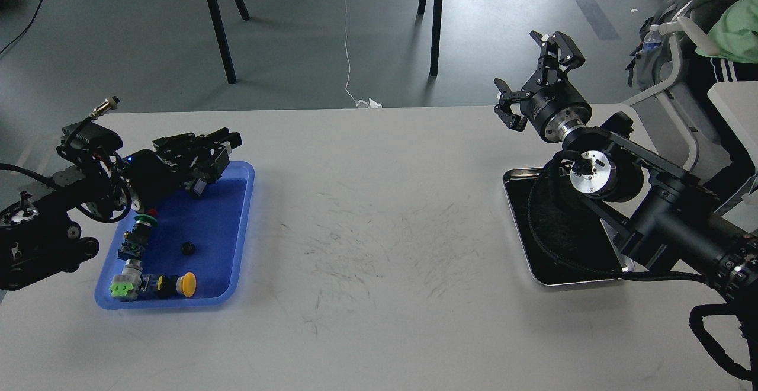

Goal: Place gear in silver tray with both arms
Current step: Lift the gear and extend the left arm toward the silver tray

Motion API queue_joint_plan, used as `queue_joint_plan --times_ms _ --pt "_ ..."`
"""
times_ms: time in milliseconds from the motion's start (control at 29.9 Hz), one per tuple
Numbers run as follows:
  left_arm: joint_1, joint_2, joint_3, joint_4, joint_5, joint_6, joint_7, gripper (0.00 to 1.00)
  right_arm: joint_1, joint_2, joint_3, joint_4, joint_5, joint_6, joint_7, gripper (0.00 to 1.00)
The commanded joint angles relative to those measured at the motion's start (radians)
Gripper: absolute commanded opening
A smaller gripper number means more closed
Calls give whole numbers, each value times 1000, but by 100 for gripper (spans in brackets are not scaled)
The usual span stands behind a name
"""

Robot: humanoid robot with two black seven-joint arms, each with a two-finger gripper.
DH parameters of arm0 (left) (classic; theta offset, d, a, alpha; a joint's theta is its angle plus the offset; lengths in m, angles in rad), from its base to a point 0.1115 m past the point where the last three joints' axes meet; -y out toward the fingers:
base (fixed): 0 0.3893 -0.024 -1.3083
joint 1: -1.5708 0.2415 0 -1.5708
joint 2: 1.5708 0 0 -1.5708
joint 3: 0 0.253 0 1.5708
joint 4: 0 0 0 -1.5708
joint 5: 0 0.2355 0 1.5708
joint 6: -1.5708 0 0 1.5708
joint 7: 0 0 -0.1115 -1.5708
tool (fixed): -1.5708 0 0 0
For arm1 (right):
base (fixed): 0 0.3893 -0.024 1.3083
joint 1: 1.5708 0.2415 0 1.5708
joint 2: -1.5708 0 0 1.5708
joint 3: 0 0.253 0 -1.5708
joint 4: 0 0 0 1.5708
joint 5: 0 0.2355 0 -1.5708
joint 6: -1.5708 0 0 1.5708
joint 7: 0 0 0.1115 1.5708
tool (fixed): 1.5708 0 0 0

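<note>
A small black round part lies loose on the floor of the blue tray (220, 231) at the left. My left gripper (220, 142) hovers over that tray's far edge, above and behind the black part; it is dark and I cannot tell its fingers apart or whether it holds anything. The silver tray (568, 285), with its black inner surface, sits at the right and is partly hidden by my right arm. My right gripper (529, 68) is open and empty, raised past the table's far edge behind the silver tray.
The blue tray also holds a yellow push button (187, 284), a green connector (121, 289) and a green-and-red button part (142, 219). A white table (379, 231) carries both trays. Black stand legs (216, 23) and a chair stand beyond it.
</note>
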Motion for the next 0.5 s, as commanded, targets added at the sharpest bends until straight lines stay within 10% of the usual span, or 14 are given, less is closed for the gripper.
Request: queue_joint_plan --times_ms 0,468 --pt "-52 -57 16 -3 8 -29 0 25 0 -3 0 0 0 0 -1 98" --pt "-181 -500 234 126 31 -30 0 12 19 -14 5 -11 2 -5 -2 98"
